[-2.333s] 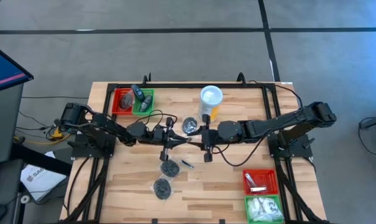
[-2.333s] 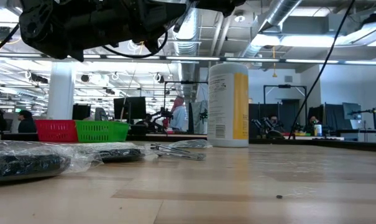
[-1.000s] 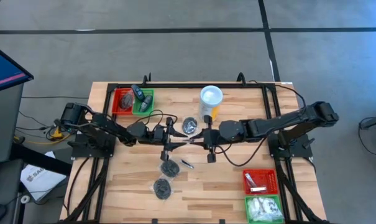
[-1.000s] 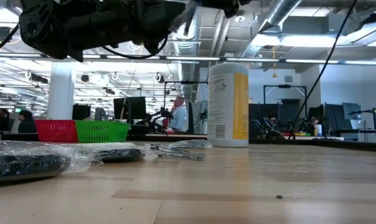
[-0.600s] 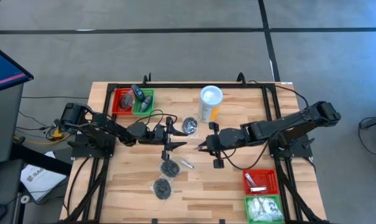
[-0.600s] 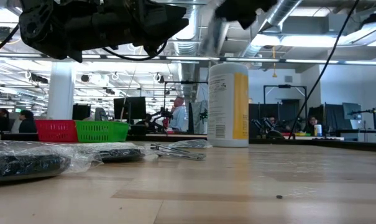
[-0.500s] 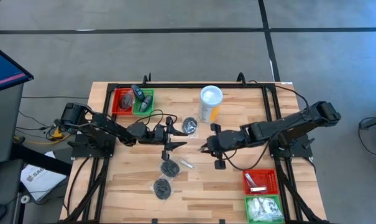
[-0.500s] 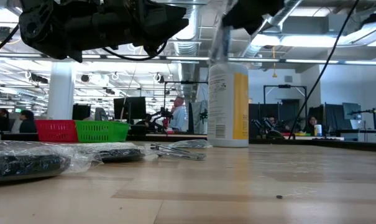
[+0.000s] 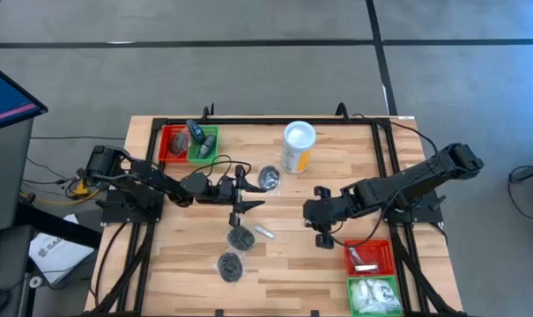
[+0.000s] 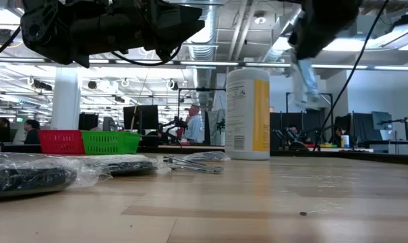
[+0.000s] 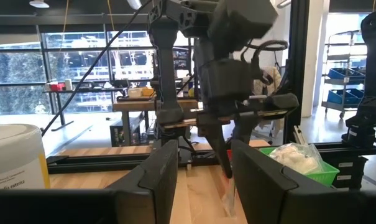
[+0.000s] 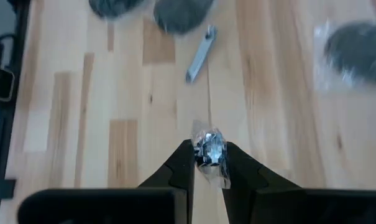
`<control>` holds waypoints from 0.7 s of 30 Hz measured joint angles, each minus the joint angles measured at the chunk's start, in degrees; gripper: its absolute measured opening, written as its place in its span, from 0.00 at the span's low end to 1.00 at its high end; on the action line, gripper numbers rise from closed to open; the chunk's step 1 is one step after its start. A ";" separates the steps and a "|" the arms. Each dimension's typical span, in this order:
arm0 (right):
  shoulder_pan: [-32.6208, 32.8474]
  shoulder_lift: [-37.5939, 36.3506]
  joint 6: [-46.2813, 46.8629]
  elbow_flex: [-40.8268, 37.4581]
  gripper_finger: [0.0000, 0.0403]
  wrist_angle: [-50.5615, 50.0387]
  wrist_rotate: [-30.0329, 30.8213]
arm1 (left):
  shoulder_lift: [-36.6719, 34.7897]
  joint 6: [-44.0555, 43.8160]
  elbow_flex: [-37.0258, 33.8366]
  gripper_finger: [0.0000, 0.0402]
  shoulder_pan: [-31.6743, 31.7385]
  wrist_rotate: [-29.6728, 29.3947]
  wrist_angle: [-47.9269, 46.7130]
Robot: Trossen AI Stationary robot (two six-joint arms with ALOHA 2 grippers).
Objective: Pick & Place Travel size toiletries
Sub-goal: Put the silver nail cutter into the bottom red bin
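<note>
My right gripper (image 9: pixel 314 217) hangs over the table right of centre, pointing down, shut on a small clear-wrapped toiletry (image 12: pixel 210 151), which also shows in the low view (image 10: pixel 303 81). My left gripper (image 9: pixel 253 201) waits at mid-table, level, and in its wrist view (image 11: pixel 203 177) it is open with nothing between the fingers. A silvery nail clipper lies flat on the table. Three dark pucks in clear wrap (image 9: pixel 240 238) (image 9: pixel 230 266) (image 9: pixel 269 179) lie near it. My right gripper pinches the crinkled top of the clear-wrapped toiletry (image 12: pixel 207 144) between its two fingertips. The fingers come from above, slanting down. The toiletry hangs below them, clear of the table, with loose wrap (image 12: pixel 219 180) trailing under it.
A yellow canister with a white lid (image 9: pixel 299 145) stands at the far middle. A red basket (image 9: pixel 174 143) and a green basket (image 9: pixel 204 143) sit at the far left. Another red basket (image 9: pixel 368 257) and green basket (image 9: pixel 372 295) sit at the near right.
My right gripper has drawn away from my left gripper toward the table's right and near edges. It has sunk a little and tipped from about level to pointing down, carrying the wrapped toiletry with it. My left arm has kept still.
</note>
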 joint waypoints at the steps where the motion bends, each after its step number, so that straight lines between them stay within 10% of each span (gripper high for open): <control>1: 0.40 0.00 1.02 0.00 0.11 -1.13 -0.40 | 0.00 0.00 0.00 0.35 0.00 0.00 0.00; 21: 10.52 -6.29 21.45 0.02 0.11 -16.87 -2.71 | 0.00 -0.02 0.02 0.35 0.00 0.00 0.00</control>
